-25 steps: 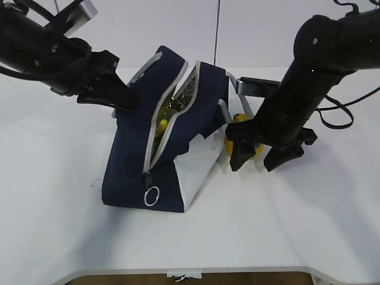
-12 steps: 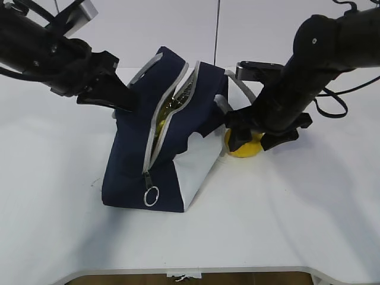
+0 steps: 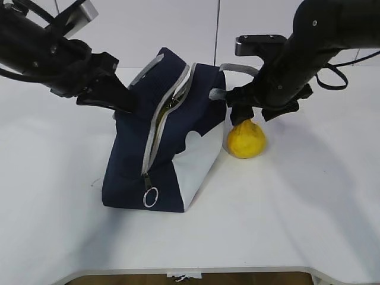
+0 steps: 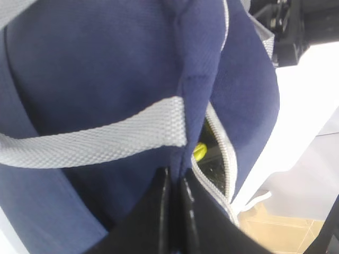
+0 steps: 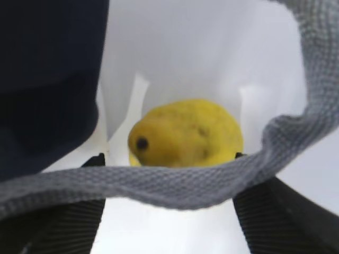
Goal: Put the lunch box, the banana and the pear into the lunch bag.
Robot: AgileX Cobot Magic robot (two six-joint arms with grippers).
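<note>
The navy lunch bag [image 3: 178, 136] stands mid-table with its zipper [image 3: 155, 127] partly open. My left gripper [image 3: 126, 105] is shut on the fabric of the bag's left side, and the left wrist view shows the jaws [image 4: 174, 180] pinched on a navy fold of the bag [image 4: 106, 69]. A small yellow bit [image 4: 199, 152] shows inside the opening; I cannot tell what it is. The banana and the lunch box are not in view as such. The pear [image 3: 246, 141] sits on the table right of the bag. My right gripper [image 3: 254, 113] hangs open just above the pear [image 5: 185, 135].
A grey webbing handle [image 5: 175, 185] of the bag hangs across the right wrist view on the camera's side of my fingers [image 5: 50, 222]. The ring pull [image 3: 150, 197] hangs at the bag's near end. The white table [image 3: 297, 208] runs to its front edge.
My right gripper has risen from low around the pear to just above it, still open. The pear stays on the table. The left gripper has not moved.
</note>
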